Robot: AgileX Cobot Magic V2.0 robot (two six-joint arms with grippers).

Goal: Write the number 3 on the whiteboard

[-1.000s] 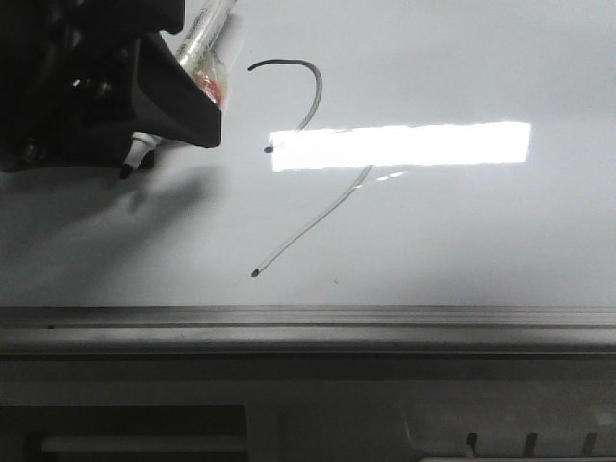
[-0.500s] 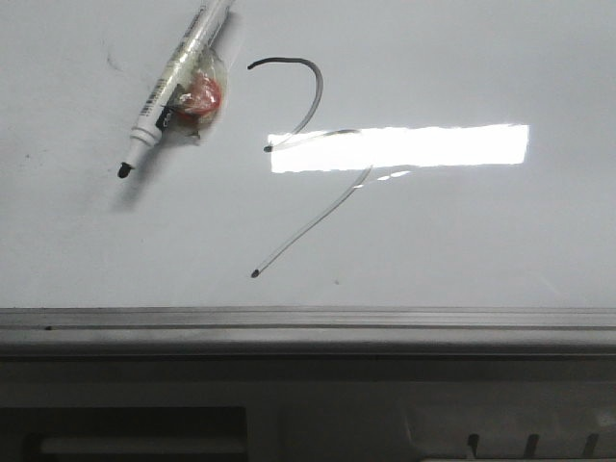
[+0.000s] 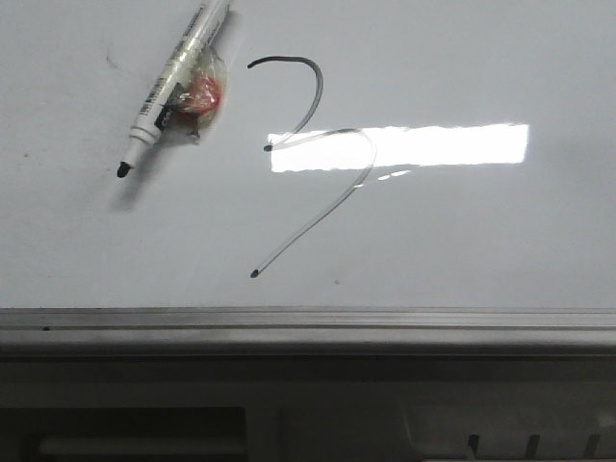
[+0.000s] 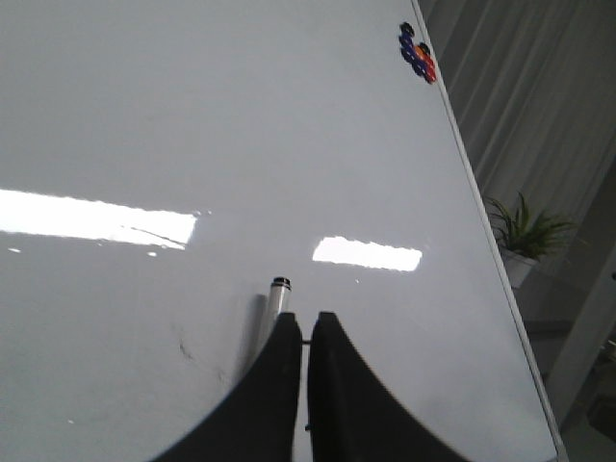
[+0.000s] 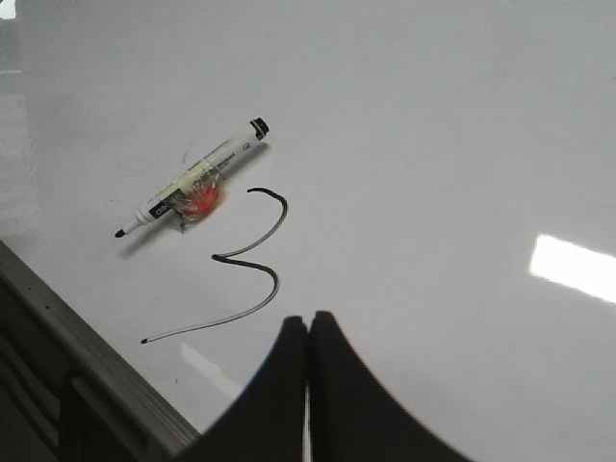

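The whiteboard fills the front view and also shows in the left wrist view and the right wrist view. The number 3 is a thin black line with a hooked top and a long dot-ended tail. A black-tipped marker with a red blob taped to it lies on the board left of the 3. My left gripper is shut and empty above the marker's rear end. My right gripper is shut and empty, beside the 3's tail.
A grey ridged metal rail runs along the board's near edge. A bright rectangular glare crosses the middle of the 3. Coloured magnets sit near the board's far corner. A potted plant stands beyond the edge.
The left gripper, which was over the marker a second ago, has left the front view. The marker stays lying on the board. The 3's middle stroke now shows through the glare.
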